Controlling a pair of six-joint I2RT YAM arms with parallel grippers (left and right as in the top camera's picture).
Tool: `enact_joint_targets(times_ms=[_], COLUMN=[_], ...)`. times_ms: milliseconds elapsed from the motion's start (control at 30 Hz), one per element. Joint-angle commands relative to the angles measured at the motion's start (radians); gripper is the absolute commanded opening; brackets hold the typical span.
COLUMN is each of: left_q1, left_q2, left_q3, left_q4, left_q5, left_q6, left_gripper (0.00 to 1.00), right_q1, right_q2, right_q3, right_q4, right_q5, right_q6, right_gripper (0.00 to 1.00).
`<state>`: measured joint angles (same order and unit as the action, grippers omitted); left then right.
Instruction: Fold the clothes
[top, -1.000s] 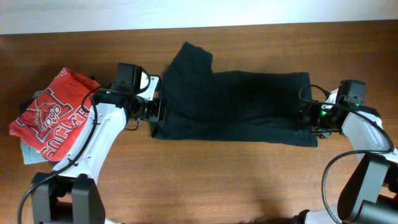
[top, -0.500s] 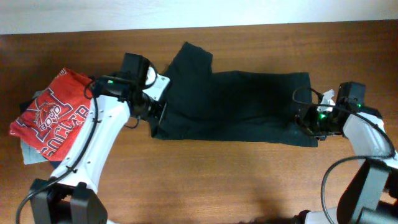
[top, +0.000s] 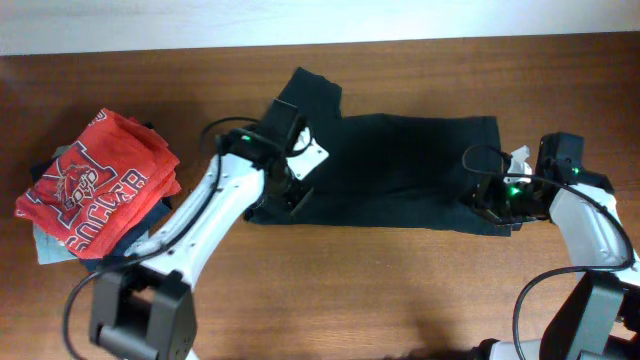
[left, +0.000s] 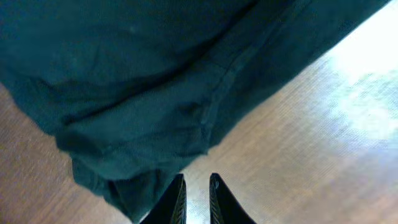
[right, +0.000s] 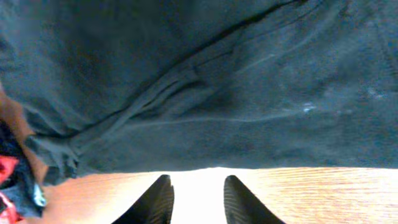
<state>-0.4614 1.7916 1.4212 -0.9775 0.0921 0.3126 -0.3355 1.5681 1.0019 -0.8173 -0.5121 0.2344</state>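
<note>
The clothes (top: 390, 170) are one plain, very dark garment spread flat across the middle of the table, a sleeve pointing to the back left. My left gripper (top: 288, 192) hangs over its front left part. In the left wrist view the clothes (left: 155, 74) fill the top, and the left gripper (left: 196, 186) is nearly closed, with bare wood showing through the narrow slit. A fold lies beside the left fingertip (left: 178, 190). My right gripper (top: 482, 200) is at the garment's front right end. In the right wrist view it (right: 198, 190) stands open over wood, just short of the hem (right: 217, 81).
A crumpled red shirt with white lettering (top: 95, 185) lies on grey and navy folded garments (top: 45, 245) at the table's left end. The table's back edge (top: 320, 45) meets a white wall. Bare wood (top: 360, 290) runs along the front.
My left arm has swung right, from the garment's left edge to over its left part. Both grippers have narrowed their jaws. The right gripper has edged slightly left.
</note>
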Motion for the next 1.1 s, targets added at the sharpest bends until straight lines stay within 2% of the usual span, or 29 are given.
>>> enact_joint_targets(times_ms=[0, 133, 267, 400, 500, 533, 600, 667, 700, 733, 767, 900, 1067], left_q1=[0.001, 0.006, 0.006, 0.006, 0.007, 0.008, 0.017, 0.031, 0.038, 0.048, 0.056, 0.107, 0.174], left_q2=[0.042, 0.087, 0.134, 0.172, 0.167, 0.164, 0.153, 0.146, 0.145, 0.145, 0.146, 0.156, 0.207], left_q3=[-0.013, -0.013, -0.013, -0.012, -0.004, 0.010, 0.064, 0.138, 0.180, 0.229, 0.270, 0.425, 0.503], left_q4=[0.013, 0.023, 0.053, 0.089, 0.095, 0.093, 0.075, 0.056, 0.049, 0.045, 0.044, 0.046, 0.085], left_q5=[-0.056, -0.063, -0.063, -0.063, -0.087, -0.117, -0.161, -0.158, -0.151, -0.135, -0.112, -0.029, 0.064], left_q6=[0.030, 0.029, 0.030, 0.030, -0.006, -0.038, -0.093, -0.120, -0.121, -0.121, -0.120, -0.117, -0.117], left_gripper=[0.14, 0.14, 0.14, 0.12, 0.09, 0.12, 0.20, 0.46, 0.56, 0.60, 0.64, 0.65, 0.66], right_q1=[-0.021, -0.033, -0.014, 0.010, 0.006, 0.006, 0.006, 0.006, 0.006, 0.006, 0.008, 0.008, 0.008], right_q2=[-0.015, -0.015, -0.002, 0.029, 0.039, 0.037, 0.035, 0.035, 0.035, 0.035, 0.035, 0.040, 0.045], right_q3=[0.016, 0.016, 0.016, 0.016, 0.016, 0.020, 0.047, 0.105, 0.145, 0.198, 0.243, 0.431, 0.529], right_q4=[-0.013, -0.008, 0.006, 0.024, 0.049, 0.060, 0.069, 0.040, 0.013, -0.019, -0.045, -0.136, -0.117], right_q5=[0.089, 0.147, 0.148, 0.193, 0.144, 0.119, 0.076, 0.071, 0.071, 0.071, 0.072, 0.084, 0.144], right_q6=[-0.009, -0.010, -0.009, 0.035, 0.057, 0.041, 0.001, -0.002, -0.002, -0.003, -0.008, -0.043, -0.035], right_gripper=[0.31, 0.31, 0.19, 0.15, 0.13, 0.13, 0.23, 0.31, 0.34, 0.34, 0.35, 0.43, 0.45])
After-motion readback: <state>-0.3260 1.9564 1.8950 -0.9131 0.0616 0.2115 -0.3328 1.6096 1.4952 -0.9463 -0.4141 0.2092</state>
